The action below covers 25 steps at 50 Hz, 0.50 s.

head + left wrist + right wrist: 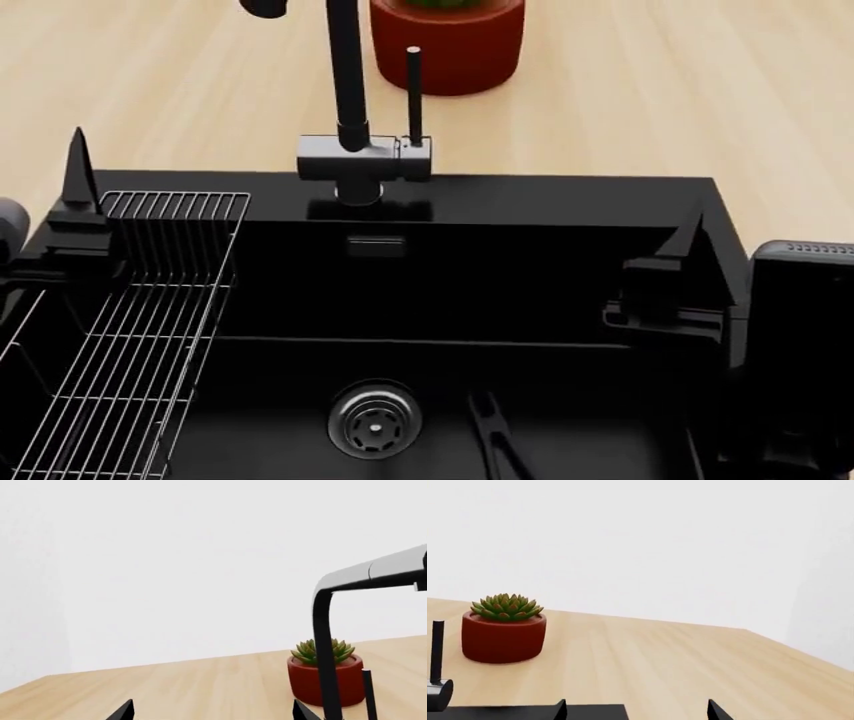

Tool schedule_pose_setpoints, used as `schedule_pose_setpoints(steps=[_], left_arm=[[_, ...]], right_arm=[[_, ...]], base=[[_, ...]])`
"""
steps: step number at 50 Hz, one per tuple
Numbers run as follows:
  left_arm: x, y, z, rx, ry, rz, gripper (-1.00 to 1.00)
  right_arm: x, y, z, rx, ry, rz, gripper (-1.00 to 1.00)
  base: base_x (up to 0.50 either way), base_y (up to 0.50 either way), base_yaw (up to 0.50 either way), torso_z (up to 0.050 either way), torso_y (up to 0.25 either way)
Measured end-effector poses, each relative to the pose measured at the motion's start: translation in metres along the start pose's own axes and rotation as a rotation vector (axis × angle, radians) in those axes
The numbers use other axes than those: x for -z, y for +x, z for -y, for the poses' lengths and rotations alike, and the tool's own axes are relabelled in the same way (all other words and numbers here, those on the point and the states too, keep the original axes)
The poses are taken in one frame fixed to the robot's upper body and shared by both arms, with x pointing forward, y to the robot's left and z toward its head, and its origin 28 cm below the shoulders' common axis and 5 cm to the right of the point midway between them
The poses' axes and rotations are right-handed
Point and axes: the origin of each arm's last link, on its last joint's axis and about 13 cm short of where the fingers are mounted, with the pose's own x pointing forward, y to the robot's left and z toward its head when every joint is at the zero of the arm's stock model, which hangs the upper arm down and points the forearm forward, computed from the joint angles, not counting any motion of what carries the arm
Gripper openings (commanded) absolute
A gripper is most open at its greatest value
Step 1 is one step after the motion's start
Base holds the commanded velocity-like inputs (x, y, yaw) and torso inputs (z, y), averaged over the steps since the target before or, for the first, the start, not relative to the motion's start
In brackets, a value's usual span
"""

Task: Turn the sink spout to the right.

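Approach step; both grippers, left gripper (78, 165) and right gripper (678, 250), open and empty, flank untouched sink spout (347, 70); next, one must close in on it

Light is even and bright across all three views, with no clear source; the white wall (167, 555) is nearly blown out; the wooden counter (641, 90) shows only faint shadows; the sink (534, 290) interior reads very dark, detail lost; renders are sharp, without blur or edge distortion.
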Motion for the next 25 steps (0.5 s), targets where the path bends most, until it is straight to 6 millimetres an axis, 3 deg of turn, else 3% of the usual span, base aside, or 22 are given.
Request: schedule_pose_setpoints(steps=[25], left_arm=[[0.0026,-0.0004,0.0015,0.010,-0.003,-0.006,1.00]], right_arm=[[0.0030,-0.0019,-0.0021,-0.011,-0.016,0.004,1.00]], base=[[0.00,0.03,0.00,0.000,0.000]])
